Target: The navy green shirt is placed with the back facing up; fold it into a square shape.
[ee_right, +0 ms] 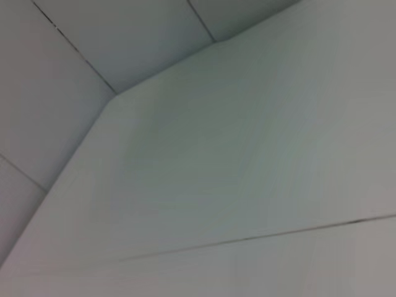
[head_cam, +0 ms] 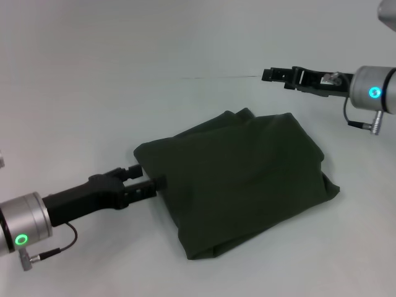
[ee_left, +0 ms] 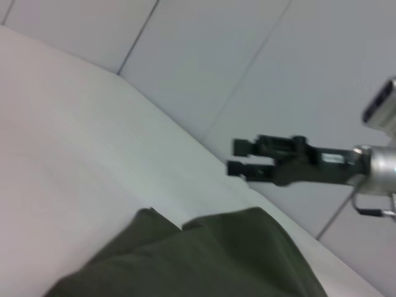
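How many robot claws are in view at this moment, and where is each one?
2. The left claw sits at the left edge of the folded navy green shirt, touching the fabric. The right claw hangs apart from the shirt, beyond its far side, fingers parted and empty.

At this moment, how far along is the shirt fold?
Mostly done: the navy green shirt lies folded into a compact, roughly square bundle. In hand: the left tool is at its left edge. The right tool hangs clear, open. Left: squaring loose, uneven edges.
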You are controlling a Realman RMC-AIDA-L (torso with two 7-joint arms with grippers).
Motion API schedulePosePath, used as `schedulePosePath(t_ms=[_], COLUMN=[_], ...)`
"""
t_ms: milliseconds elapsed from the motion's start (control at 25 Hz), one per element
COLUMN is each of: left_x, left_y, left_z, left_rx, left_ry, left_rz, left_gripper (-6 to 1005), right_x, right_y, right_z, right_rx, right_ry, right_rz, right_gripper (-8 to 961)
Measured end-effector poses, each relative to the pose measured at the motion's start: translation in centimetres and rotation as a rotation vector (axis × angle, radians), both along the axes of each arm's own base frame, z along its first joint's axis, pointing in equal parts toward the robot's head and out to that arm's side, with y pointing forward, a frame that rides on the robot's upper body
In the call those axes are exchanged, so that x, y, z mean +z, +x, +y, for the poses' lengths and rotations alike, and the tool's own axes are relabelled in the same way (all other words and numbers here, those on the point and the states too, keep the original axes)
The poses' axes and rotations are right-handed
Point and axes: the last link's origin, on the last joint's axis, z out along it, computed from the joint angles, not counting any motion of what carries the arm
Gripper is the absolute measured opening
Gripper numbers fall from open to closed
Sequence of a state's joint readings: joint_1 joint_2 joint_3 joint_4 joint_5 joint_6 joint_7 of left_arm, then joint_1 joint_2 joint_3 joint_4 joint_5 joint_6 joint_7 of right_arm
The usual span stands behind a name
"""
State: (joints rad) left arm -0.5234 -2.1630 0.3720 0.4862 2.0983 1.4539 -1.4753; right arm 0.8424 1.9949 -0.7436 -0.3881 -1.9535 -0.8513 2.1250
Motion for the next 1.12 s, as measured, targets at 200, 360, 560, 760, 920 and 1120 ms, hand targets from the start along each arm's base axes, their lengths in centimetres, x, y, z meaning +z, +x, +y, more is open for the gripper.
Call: schedulePosePath(t_ms=[200, 360, 560, 760, 920, 1120], left_x=[0.0, 0.0, -0.3, -0.6, -1.6, -2.4], left_y=[-0.3, -0.5, -0.2, 0.1, 0.5, 0.9], left_z=[1.2, 2.1, 3.4, 5.4, 6.5, 7.0], left_rx=[0.068, 0.129, 0.172, 0.237, 0.281, 0.313], left_ry=[0.021, 0.028, 0.032, 0.057, 0.038, 0.008], left_rz=[0.016, 0.028, 0.042, 0.091, 0.139, 0.169], left_gripper=[898, 897, 896, 896, 895, 894], right_x=[1.0, 1.5, 1.9, 2.7, 2.9, 3.1], right_y=[0.9, 1.8, 2.8, 3.5, 3.7, 3.8], right_z=[-1.1, -1.9, -2.8, -3.4, -3.6, -3.5], right_rx=[-0.011, -0.017, -0.025, -0.022, -0.024, -0.024], right_ry=[-0.075, -0.101, -0.118, -0.105, -0.099, -0.095], right_rz=[0.037, 0.049, 0.057, 0.064, 0.066, 0.064], right_gripper=[753, 753, 750, 748, 748, 747])
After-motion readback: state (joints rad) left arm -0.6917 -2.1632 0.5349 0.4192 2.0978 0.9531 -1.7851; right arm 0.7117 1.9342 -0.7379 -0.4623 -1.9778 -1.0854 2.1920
